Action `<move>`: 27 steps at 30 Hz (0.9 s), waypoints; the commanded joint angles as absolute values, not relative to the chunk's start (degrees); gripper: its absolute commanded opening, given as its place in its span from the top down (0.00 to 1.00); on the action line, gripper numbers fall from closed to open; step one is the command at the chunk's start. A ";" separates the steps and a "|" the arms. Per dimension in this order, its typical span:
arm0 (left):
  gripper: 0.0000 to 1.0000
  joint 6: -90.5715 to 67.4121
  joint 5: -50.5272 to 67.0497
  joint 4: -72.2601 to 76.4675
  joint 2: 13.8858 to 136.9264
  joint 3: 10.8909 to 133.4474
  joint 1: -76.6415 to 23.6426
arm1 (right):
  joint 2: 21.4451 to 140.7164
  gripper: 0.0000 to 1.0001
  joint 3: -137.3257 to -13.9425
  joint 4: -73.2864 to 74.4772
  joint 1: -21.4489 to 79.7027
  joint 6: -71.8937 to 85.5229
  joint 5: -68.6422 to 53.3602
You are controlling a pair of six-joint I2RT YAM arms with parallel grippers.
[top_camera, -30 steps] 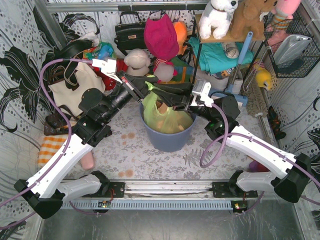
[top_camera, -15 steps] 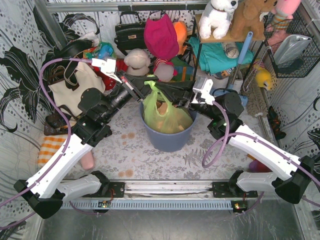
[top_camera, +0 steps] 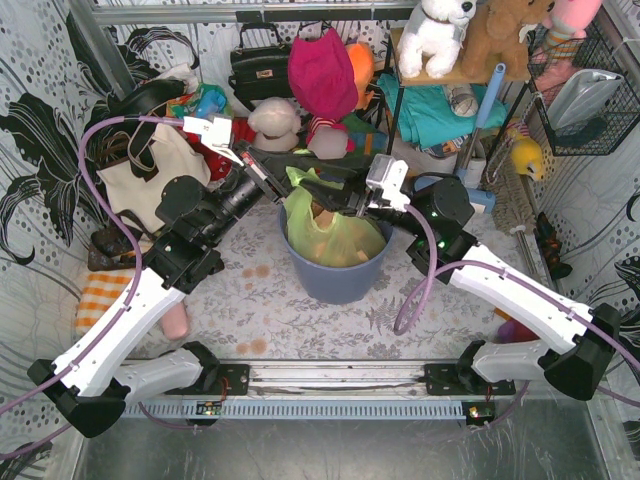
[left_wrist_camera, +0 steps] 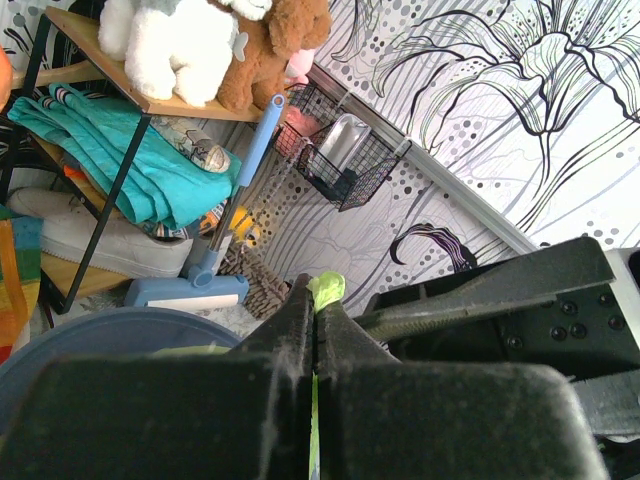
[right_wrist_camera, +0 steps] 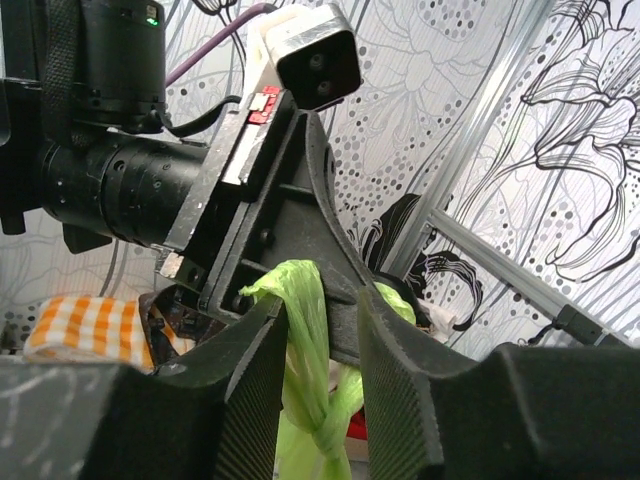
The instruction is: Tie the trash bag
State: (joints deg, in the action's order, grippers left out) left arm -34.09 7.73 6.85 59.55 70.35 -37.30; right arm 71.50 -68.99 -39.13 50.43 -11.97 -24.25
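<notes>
The lime-green trash bag (top_camera: 335,240) sits in the blue-grey bin (top_camera: 335,282) at mid-table, with brown scraps showing through it. My left gripper (top_camera: 293,176) is shut on a top flap of the bag; a green sliver (left_wrist_camera: 330,287) sticks out past its closed tips (left_wrist_camera: 318,292). My right gripper (top_camera: 337,196) comes in from the right, just beside the left one. Its fingers (right_wrist_camera: 255,375) stand apart, open, on either side of a twisted green strip (right_wrist_camera: 305,315). That strip runs down to a knot (right_wrist_camera: 325,437). The left gripper's body (right_wrist_camera: 290,215) fills the space behind it.
A white tote bag (top_camera: 150,175) and a black handbag (top_camera: 258,65) lie behind the left arm. Plush toys and a magenta hat (top_camera: 322,70) crowd the back. A shelf (top_camera: 440,75) and a wire basket (top_camera: 585,100) stand at the right, an orange checked cloth (top_camera: 100,300) at the left.
My right gripper has moved left toward the left gripper and opened after being shut on the bag's strip. The raised top of the bag has slackened. The left arm has stayed put.
</notes>
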 commanded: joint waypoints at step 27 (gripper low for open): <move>1.00 -22.65 -4.17 2.14 64.68 78.26 -37.18 | 65.88 1.00 -70.79 -29.30 53.57 -4.25 -43.51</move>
